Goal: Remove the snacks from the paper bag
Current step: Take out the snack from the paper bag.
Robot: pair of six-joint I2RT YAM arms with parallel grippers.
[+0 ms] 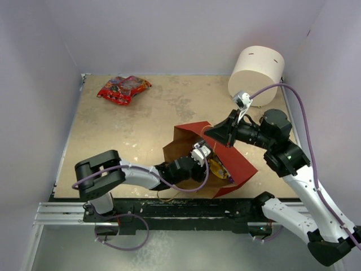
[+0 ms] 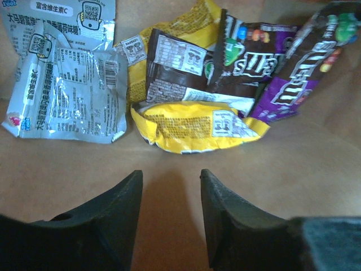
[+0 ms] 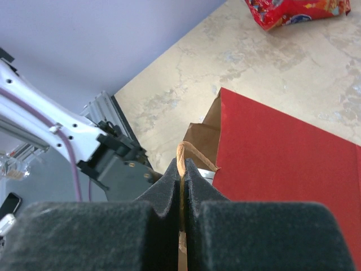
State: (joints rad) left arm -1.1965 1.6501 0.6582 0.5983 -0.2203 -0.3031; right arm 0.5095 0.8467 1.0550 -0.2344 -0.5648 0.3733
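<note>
right gripper (image 3: pixel 183 169) clamped on the string handle (image 3: pixel 190 151) of the paper bag (image 3: pixel 271 152), left gripper (image 2: pixel 171 182) half open, empty, facing the yellow packet (image 2: pixel 194 129). if string slips, bag collapses.

One paper bag (image 1: pixel 242 164), one red bag (image 1: pixel 123 88), two silver (image 2: pixel 67 96), two yellow (image 2: pixel 197 127), three dark packets (image 2: pixel 225 62).
</note>
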